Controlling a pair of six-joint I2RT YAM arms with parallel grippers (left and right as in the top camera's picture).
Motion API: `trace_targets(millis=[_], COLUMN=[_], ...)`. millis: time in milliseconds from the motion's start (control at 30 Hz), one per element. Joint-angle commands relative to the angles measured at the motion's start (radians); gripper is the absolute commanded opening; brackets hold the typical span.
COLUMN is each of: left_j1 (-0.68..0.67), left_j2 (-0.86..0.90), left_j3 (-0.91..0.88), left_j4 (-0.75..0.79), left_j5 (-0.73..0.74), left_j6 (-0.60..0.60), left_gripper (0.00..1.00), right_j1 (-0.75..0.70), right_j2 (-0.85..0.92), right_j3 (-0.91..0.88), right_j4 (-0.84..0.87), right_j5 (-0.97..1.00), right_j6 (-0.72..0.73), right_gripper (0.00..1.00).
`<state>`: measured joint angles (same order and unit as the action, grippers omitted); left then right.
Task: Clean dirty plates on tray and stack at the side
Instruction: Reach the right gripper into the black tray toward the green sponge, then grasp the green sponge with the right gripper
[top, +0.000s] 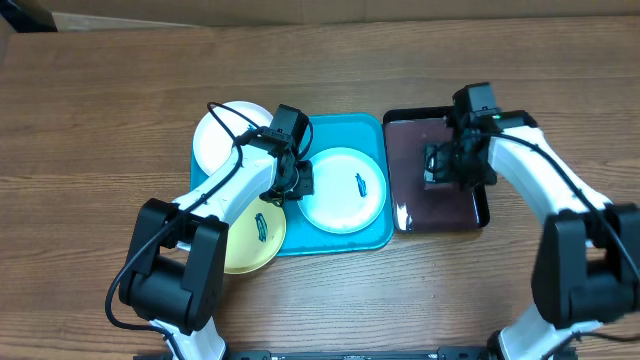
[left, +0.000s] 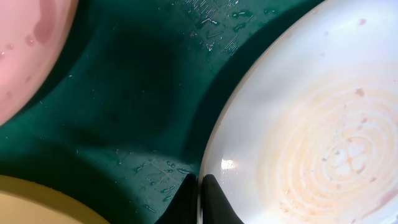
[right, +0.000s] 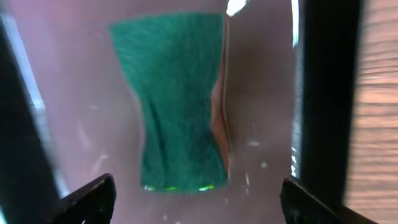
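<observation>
left gripper (left: 199, 186), closest to its wrist lens, has its jaws pressed together on the left rim of the pale mint plate (top: 343, 190), which lies flat in the right half of the tray (top: 340, 128). white plate (top: 222, 140) overhangs the tray's far-left corner and yellow-green plate (top: 250, 240) its near-left corner (both close to the pinched rim). bare desk (top: 100, 120) lies open to the left. right gripper (right: 199, 196) hangs spread wide over the black tray (top: 430, 205), just off the tray's right edge, with the sponge (right: 180, 99) apart from both fingers.
</observation>
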<state>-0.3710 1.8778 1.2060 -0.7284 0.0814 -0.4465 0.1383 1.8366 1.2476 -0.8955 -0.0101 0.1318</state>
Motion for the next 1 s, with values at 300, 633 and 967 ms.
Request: trace_targets(millis=[300, 633, 967], left_j1=[0.004, 0.004, 0.004], left_j2=[0.015, 0.015, 0.015], left_j3=[0.019, 0.019, 0.019], left_j4=[0.002, 0.0, 0.0], left_j5=[-0.004, -0.004, -0.004], left_j6=[-0.003, -0.003, -0.003], left_gripper=[0.06, 0.07, 0.06], right_j1=[0.042, 0.072, 0.072], right_j2=[0.045, 0.045, 0.045], right_j3=[0.023, -0.015, -0.083], right_j4=[0.072, 0.092, 0.137], right_j5=[0.017, 0.017, 0.017], right_j6=[0.01, 0.01, 0.011], right_gripper=[0.7, 0.66, 0.36])
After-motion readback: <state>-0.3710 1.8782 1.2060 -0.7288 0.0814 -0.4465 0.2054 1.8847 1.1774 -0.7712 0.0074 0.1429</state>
